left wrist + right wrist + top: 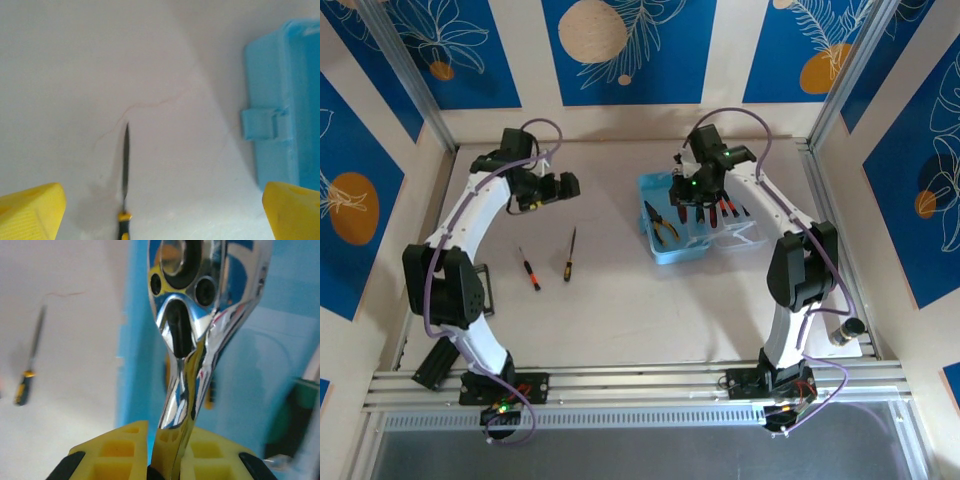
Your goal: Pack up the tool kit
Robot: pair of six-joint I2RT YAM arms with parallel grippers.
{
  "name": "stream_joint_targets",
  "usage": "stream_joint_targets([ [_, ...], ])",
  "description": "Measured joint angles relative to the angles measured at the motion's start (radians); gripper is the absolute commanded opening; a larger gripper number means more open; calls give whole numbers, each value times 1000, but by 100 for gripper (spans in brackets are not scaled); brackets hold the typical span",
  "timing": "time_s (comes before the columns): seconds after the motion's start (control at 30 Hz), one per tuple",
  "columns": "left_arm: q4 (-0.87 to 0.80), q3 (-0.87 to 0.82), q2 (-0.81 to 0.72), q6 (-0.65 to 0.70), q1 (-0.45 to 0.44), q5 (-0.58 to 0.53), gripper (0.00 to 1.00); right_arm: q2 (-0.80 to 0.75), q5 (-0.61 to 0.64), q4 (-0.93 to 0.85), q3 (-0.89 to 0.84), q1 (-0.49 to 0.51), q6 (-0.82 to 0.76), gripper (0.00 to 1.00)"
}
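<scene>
Item: shiny chrome ratchet wrench (200,305), pinched in right gripper (167,440) above translucent light-blue plastic case (280,340). You should seat it flat before releasing. Left gripper (162,212): jaws wide, empty.

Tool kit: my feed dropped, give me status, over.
Left gripper open, facing yellow-handled screwdriver. Right gripper shut on chrome ratchet wrench, over the blue case. Red-handled screwdriver also loose on table. Nothing seen in the way.
</scene>
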Motion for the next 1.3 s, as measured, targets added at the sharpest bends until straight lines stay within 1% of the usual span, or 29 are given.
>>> stream_joint_targets([
  [0.1,-12,-72,-3,8,0,-19,100,33,73,-35,36,-15,-18,0],
  [0.27,-12,-143,-3,13,0,-46,100,99,146,-64,82,-16,-40,0],
  [0.57,-21,-193,-5,21,0,-97,100,170,208,-80,122,-16,-52,1],
  [0.63,-21,-193,-5,21,0,-98,100,182,214,-80,134,-18,-52,5],
  [0.77,-20,-193,-5,21,0,-104,100,187,217,-81,135,-23,-52,18],
  [0.97,-20,-195,-5,25,0,-104,100,187,217,-84,142,-26,-54,29],
  [1.2,-20,-198,-5,39,0,-104,100,187,217,-93,174,-26,-63,37],
  [1.23,-20,-198,-5,40,0,-104,100,187,217,-98,180,-26,-63,41],
  [1.27,-20,-198,-5,41,0,-104,100,187,217,-102,188,-26,-64,46],
  [1.3,-20,-198,-5,43,0,-105,100,187,217,-107,196,-25,-66,55],
])
